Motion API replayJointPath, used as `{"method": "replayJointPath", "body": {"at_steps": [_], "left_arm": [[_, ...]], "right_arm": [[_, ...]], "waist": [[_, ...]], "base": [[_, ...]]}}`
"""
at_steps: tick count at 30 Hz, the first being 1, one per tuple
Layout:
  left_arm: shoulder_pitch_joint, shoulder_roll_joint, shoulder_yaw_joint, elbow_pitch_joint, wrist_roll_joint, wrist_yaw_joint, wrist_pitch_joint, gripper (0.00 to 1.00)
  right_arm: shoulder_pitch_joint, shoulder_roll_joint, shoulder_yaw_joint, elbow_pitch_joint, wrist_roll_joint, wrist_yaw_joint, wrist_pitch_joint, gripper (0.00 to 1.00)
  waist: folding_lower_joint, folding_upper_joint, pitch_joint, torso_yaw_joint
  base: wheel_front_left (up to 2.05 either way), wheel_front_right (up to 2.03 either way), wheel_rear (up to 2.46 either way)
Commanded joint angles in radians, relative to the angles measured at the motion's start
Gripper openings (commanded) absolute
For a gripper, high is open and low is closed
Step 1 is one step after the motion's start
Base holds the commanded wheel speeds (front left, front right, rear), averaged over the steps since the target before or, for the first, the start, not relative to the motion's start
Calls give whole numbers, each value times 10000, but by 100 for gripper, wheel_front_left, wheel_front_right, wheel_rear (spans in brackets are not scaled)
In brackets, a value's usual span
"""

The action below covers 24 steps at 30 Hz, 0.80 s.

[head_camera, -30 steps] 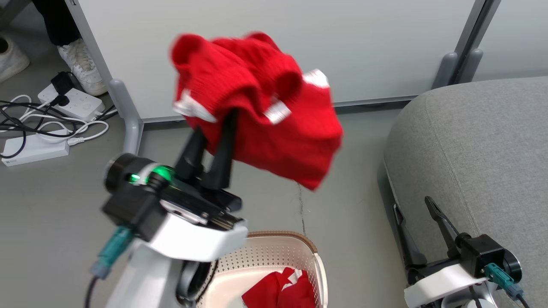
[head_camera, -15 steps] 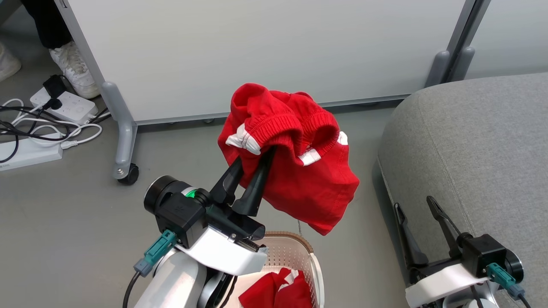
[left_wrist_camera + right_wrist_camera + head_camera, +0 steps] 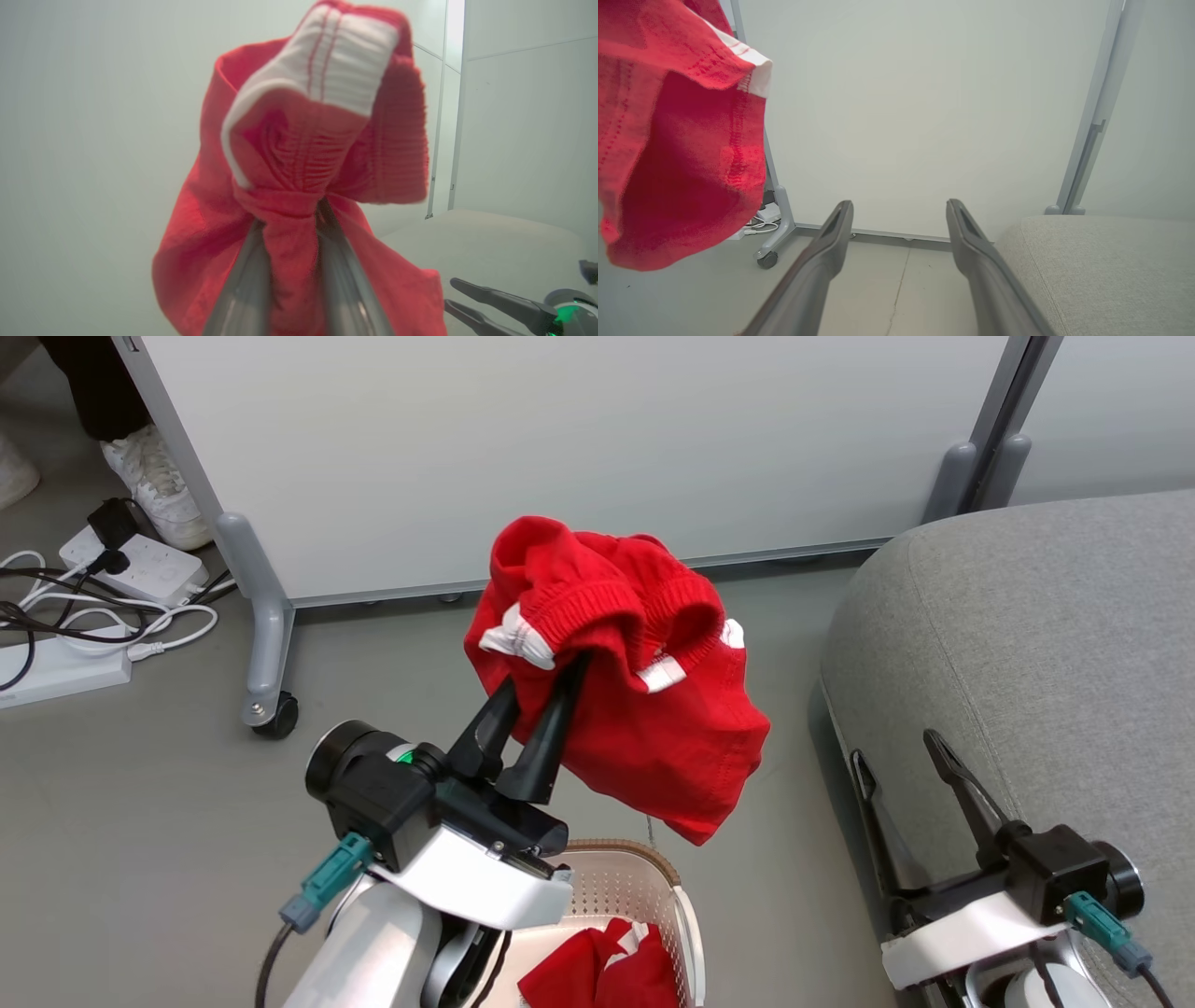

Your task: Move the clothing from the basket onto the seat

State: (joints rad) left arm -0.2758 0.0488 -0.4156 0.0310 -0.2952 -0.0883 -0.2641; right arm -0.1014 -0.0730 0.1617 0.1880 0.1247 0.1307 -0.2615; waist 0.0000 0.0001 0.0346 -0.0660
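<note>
The bright red knit garment with white trim bands [image 3: 644, 709] hangs bunched in the air over the grey floor [image 3: 140, 821], between the cream-white perforated plastic basket with a brown rim [image 3: 621, 851] and the large grey fabric seat [image 3: 1046, 635], and touches neither. The left hand [image 3: 541, 677] holds it: the two dark fingers stand narrow, and a fold of the cloth is pinched between them. A second red garment [image 3: 607, 971] lies inside the basket. The right hand [image 3: 894, 749] stands wide and empty just before the side of the seat. One second ago the held garment was higher and more to the left in the head view, blurred by motion. Now it is sharp, lower and nearer to the seat. The whole picture has also shifted a little, so the camera moved too. The right hand has risen slightly. The white bands and patches on the garment are seen close in the left wrist view, with thin red stitch lines, but any writing there is too blurred to read. Behind stand a pale partition panel [image 3: 560, 448] on a wheeled foot [image 3: 271, 714], white power strips with cables [image 3: 103, 588] and a white shoe [image 3: 159, 490].
</note>
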Motion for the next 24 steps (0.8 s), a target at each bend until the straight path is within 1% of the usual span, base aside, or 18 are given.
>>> {"method": "replayJointPath", "body": {"at_steps": [1, 3, 6, 8, 9, 14, 18, 24], "left_arm": [[-10, 31, 91, 6, -94, -46, -8, 0], [26, 34, 169, 75, -223, -60, -8, 0], [32, 27, 257, 207, -116, -84, -8, 0], [82, 31, 293, 271, -56, -93, -8, 0], [110, 31, 319, 332, -33, -118, -8, 0], [136, 29, 312, 477, -3, -173, -8, 0], [176, 29, 245, 557, 8, -222, -8, 0], [201, 31, -296, 565, 76, -296, -8, 0]], "right_arm": [[-124, -100, 15, -98, 102, 2, -53, 100], [-145, -307, 333, -357, 290, 2, -53, 100], [-136, -850, 1067, -895, 331, 2, -53, 100], [-128, -1136, 1373, -1398, 312, 2, -54, 100], [-82, -1348, 1638, -1887, 106, 2, -53, 100], [-10, -1963, 2696, -2875, 195, 2, -53, 100], [-193, -2290, 3292, -3032, 143, 2, -53, 100], [-447, -2249, 3563, -2738, 109, 2, -53, 100]], "waist": [[0, -1, 3, 1], [0, -1, 15, 12], [0, -1, 24, 14], [0, -1, 33, 7], [0, -1, 42, 7], [0, -1, 10, 0], [0, -1, -39, -26], [0, -1, -114, 16]], "base": [[0, 0, 0], [0, 0, 0], [0, 0, 0], [0, 0, 0], [0, 0, 0], [0, 0, 0], [0, 0, 0], [0, 0, 0]]}}
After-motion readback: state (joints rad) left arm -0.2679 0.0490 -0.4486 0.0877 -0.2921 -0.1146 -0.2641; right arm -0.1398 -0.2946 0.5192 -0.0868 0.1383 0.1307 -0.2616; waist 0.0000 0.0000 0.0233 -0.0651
